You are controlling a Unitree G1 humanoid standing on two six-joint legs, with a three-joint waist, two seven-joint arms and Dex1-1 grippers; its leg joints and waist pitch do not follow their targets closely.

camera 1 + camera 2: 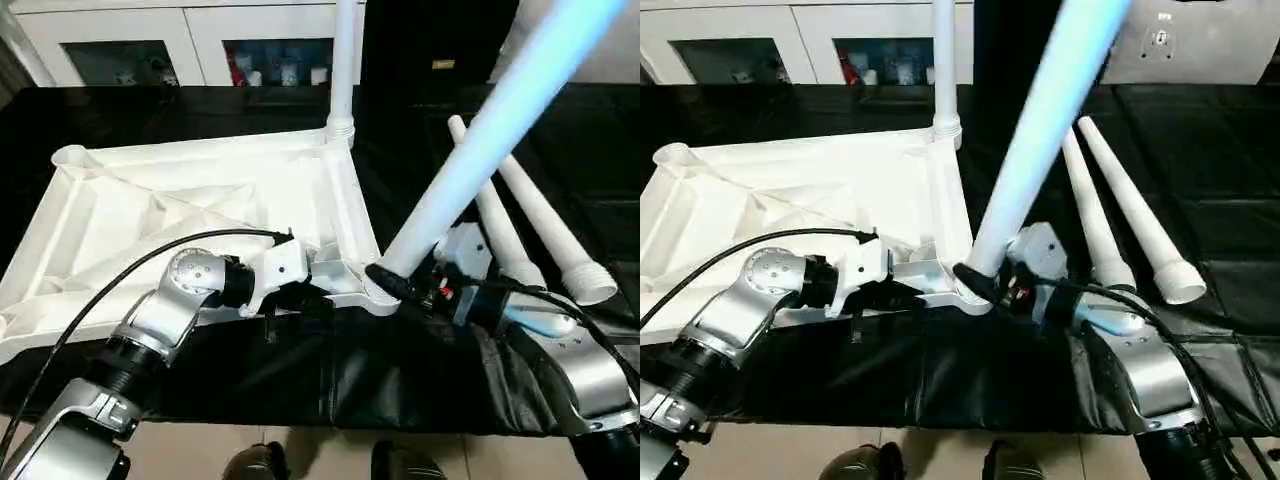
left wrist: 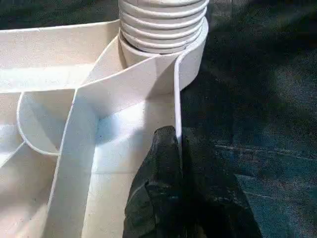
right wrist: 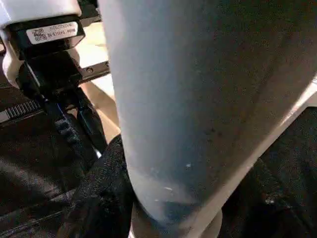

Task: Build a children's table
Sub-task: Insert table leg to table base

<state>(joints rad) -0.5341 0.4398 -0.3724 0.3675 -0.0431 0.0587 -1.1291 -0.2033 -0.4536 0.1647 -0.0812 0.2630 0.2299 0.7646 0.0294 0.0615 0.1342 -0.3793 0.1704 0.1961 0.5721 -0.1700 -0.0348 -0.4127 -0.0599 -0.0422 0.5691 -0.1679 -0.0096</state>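
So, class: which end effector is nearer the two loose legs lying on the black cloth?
Right. The right end effector grips a leg just beside the loose legs; the left end effector clamps the tabletop rim, farther away.

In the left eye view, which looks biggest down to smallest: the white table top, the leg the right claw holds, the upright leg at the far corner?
1. Table top, largest by far.
2. Leg in the right claw; it leans toward the camera, so nearness inflates it.
3. Upright leg, thinnest, partly cut off at the picture's top.

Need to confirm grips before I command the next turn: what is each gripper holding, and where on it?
Left gripper pinches the tabletop by its side rim, near the front corner socket. Right gripper grips the leg by its bottom end, at that socket.
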